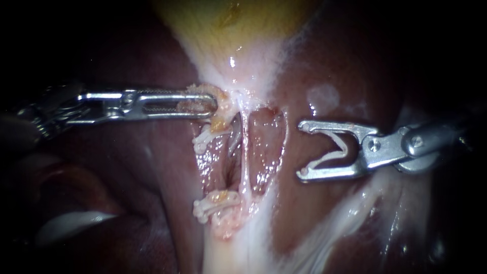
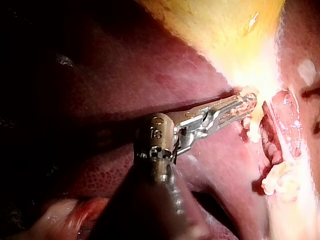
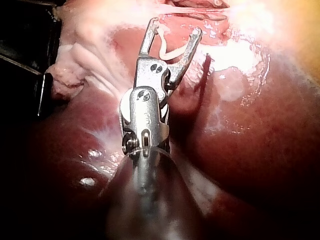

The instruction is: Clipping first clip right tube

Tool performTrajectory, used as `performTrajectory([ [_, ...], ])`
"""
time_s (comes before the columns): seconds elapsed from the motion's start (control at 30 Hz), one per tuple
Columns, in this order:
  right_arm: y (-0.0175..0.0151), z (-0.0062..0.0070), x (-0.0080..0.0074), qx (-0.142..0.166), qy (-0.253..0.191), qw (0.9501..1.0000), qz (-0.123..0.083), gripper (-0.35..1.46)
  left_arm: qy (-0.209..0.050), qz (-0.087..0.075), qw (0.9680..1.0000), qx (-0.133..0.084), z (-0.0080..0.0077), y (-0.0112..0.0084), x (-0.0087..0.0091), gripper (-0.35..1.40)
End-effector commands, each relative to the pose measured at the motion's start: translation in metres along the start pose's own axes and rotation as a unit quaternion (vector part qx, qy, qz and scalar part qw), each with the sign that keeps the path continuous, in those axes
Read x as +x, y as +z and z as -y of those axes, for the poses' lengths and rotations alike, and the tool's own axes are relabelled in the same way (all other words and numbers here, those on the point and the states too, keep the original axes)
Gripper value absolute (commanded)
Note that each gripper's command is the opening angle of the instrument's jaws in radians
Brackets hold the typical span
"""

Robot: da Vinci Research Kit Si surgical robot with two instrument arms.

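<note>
My right instrument (image 1: 300, 150) hangs over the liver (image 1: 152, 167), to the right of the dissected window and clear of the tissue. Its jaws stand wide apart with an open white clip (image 1: 341, 147) seated between them, also plain in the right wrist view as the white clip (image 3: 167, 50) in my right instrument (image 3: 176, 27). The thin pale right tube (image 1: 245, 157) runs vertically, bare of clips. The left tube beside it carries an upper clip (image 1: 203, 139) and a lower clip (image 1: 210, 204). My left instrument (image 1: 213, 104) is shut on tissue at the gallbladder's neck; the left wrist view shows that same left instrument (image 2: 250, 104).
The yellowish gallbladder (image 1: 228, 20) fills the top centre. White fatty tissue (image 1: 324, 228) spreads below my right instrument. A pale lobe edge (image 1: 71, 223) lies at the lower left. Dark red liver surrounds the window on both sides.
</note>
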Motion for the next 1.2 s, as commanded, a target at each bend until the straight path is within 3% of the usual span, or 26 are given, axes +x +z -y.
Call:
performTrajectory([
  [0.03,0.0,0.0,0.0,0.0,0.0,1.0,0.0,0.5,0.0,0.0,1.0,0.001,0.0001,-0.0001,-0.0001,-0.35],
  [0.13,0.0,0.0,0.0,0.0,0.0,1.0,0.0,0.5,-0.002,-0.001,1.0,0.003,0.0004,-0.0009,-0.0006,-0.35],
  [0.3,0.0,0.0001,0.0001,0.002,0.0,1.0,-0.001,0.5,-0.007,-0.006,0.9999,0.011,0.0022,-0.0041,-0.002,-0.35],
  [0.53,0.0001,0.0001,0.0001,0.002,0.0,1.0,-0.001,0.5,-0.014,0.014,0.9997,0.013,0.0054,-0.0079,-0.0044,-0.35],
  [0.73,0.0004,0.0001,0.0002,0.002,0.0,1.0,-0.001,0.5,-0.012,0.017,0.9997,0.013,0.0065,-0.0081,-0.0045,-0.35],
  [0.93,0.0021,0.0004,-0.0002,0.003,0.051,0.9987,-0.004,0.5,-0.012,0.017,0.9997,0.013,0.0065,-0.0081,-0.0044,-0.35],
  [1.2,0.0073,0.0009,-0.003,0.006,0.124,0.9923,-0.009,0.49,-0.012,0.017,0.9997,0.012,0.0068,-0.008,-0.0044,-0.35],
])
